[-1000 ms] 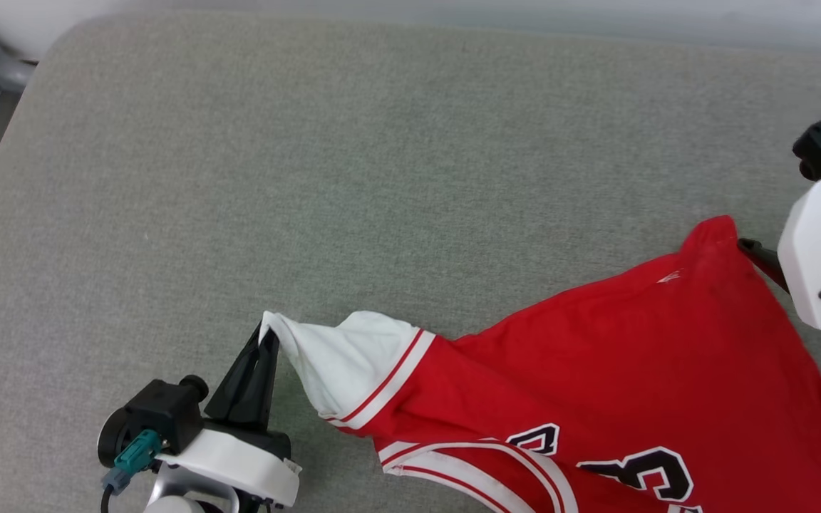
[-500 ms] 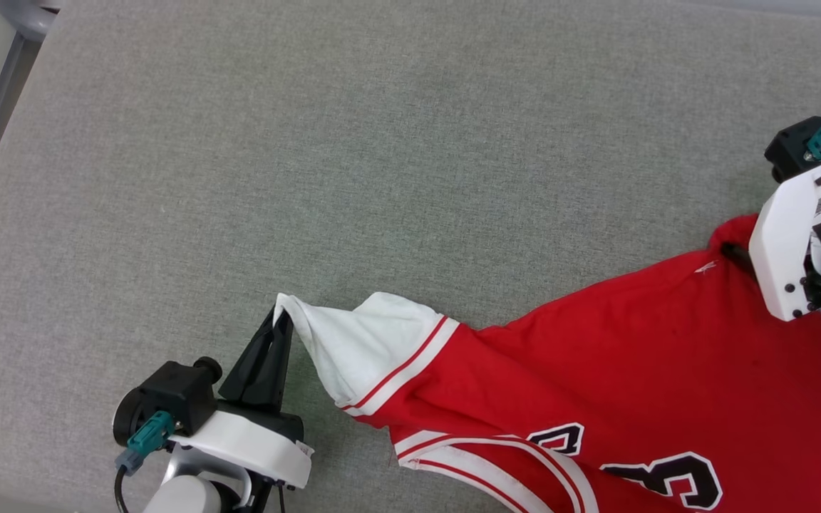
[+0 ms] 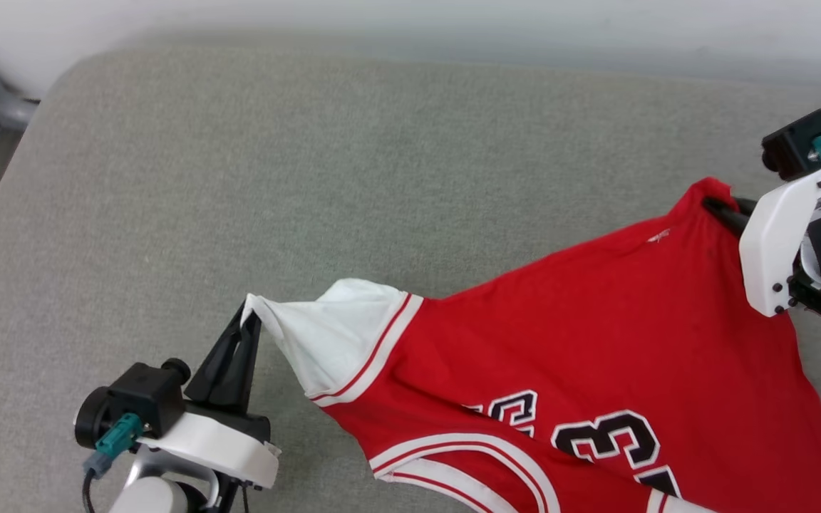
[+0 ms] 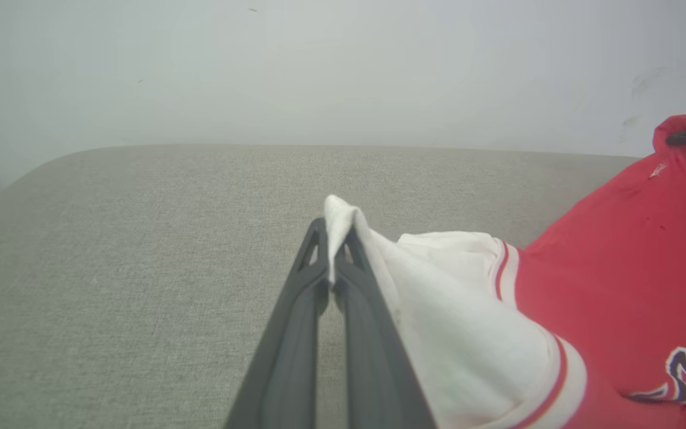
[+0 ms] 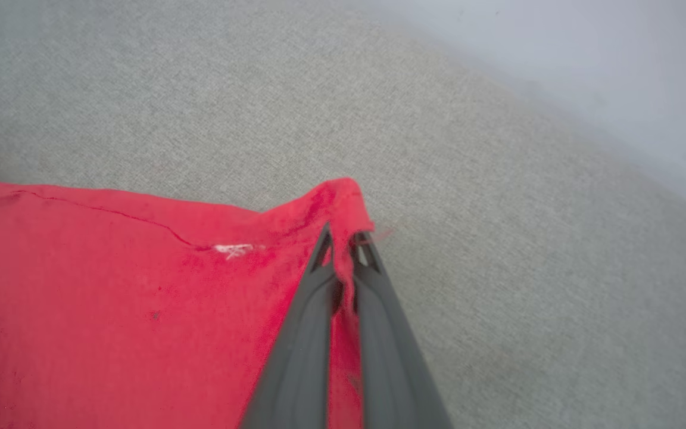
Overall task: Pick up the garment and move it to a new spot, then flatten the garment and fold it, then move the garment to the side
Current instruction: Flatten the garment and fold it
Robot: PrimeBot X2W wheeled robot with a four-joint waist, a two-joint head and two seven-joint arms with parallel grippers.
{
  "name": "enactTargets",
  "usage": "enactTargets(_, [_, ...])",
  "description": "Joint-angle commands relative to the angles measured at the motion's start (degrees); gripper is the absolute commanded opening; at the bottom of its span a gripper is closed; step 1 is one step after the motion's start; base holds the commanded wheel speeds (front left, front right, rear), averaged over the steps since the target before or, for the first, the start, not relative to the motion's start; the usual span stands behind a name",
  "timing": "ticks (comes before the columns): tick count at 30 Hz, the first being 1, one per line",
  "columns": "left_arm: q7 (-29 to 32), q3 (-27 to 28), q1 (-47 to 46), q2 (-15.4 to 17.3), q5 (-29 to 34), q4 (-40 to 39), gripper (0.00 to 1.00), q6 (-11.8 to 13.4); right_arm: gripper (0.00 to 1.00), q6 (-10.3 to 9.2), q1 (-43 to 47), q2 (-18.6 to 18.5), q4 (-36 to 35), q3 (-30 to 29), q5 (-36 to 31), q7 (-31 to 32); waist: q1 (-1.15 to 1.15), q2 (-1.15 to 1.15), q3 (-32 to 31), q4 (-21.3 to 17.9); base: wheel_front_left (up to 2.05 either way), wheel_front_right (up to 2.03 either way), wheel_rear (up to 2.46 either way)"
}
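Mostly the garment [image 3: 560, 342] lies spread on the grey fabric-covered table [image 3: 311, 142], stretched between the two hands. Its lower part runs off the bottom edge of the head view. Of the black print only a "3" and part of another figure can be read.

In that view the white wrist housing hides most of the right hand [image 3: 713, 206]. The right wrist view shows its fingers pressed together on a red corner of the cloth, beside a small white mark. The left hand [image 3: 248, 320] is closed on the tip of a white sleeve [image 3: 325, 335]. The left wrist view shows the pinched sleeve tip poking out past its fingertips, and a dark finger on the red corner at the far right edge.
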Motion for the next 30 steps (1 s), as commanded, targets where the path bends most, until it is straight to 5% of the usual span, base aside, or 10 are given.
enactTargets(1, [0.1,0.5,-0.5,0.6,0.3,-0.6,0.00,0.3,0.00,-0.06,0.9,-0.4,-0.6,-0.4,0.4,-1.2,0.00,0.00,-2.6,-1.8,0.00,0.00,0.00])
enactTargets(15, [6.6,3.1,-16.5,6.6,2.8,-9.3,0.00,0.0,0.00,-0.06,2.3,-0.4,-12.3,-10.1,-0.4,-8.0,0.00,0.00,-8.0,-7.9,0.00,0.00,0.00])
enactTargets(30, [12.2,-0.2,-50.6,7.7,4.1,-3.5,0.00,-5.0,0.00,-0.06,-11.3,5.6,-15.3,-21.8,-8.6,-5.8,0.00,0.00,1.7,-10.9,0.00,0.00,0.00])
